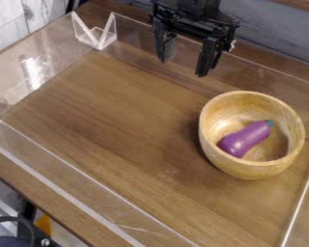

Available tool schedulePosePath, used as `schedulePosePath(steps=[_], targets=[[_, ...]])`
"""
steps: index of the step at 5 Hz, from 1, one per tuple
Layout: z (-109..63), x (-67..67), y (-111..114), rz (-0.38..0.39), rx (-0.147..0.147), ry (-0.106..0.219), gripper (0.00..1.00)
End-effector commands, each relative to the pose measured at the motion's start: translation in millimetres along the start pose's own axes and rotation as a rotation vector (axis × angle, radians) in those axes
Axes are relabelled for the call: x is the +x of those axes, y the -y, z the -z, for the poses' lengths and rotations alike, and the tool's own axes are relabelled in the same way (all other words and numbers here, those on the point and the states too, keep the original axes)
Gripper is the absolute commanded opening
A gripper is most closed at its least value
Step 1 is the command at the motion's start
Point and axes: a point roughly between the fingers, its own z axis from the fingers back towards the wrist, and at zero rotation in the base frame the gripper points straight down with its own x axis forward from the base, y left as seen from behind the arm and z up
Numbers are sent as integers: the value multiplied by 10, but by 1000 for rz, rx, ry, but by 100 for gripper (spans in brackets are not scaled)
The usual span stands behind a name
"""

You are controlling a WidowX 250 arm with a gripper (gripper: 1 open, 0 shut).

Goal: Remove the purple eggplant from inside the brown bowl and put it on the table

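Observation:
The purple eggplant [247, 138] lies inside the brown bowl [253, 134], its teal stem tip pointing toward the upper right. The bowl sits on the table [119, 135] at the right side. My gripper [183, 60] hangs at the top centre of the view, up and to the left of the bowl and well apart from it. Its black fingers point down and stand open with nothing between them.
Low clear plastic walls [67, 183] edge the tabletop on the left, front and right. A folded clear plastic piece [96, 31] stands at the back left corner. Bare wood-grain surface spreads across the left and middle.

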Motion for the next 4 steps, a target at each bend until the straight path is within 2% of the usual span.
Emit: schedulePosePath(steps=[1, 3, 4], targets=[[5, -20, 91, -43, -4, -15, 100], [-110, -36, -28, -83, -9, -45, 100], [-121, -9, 241, -30, -6, -45, 100]])
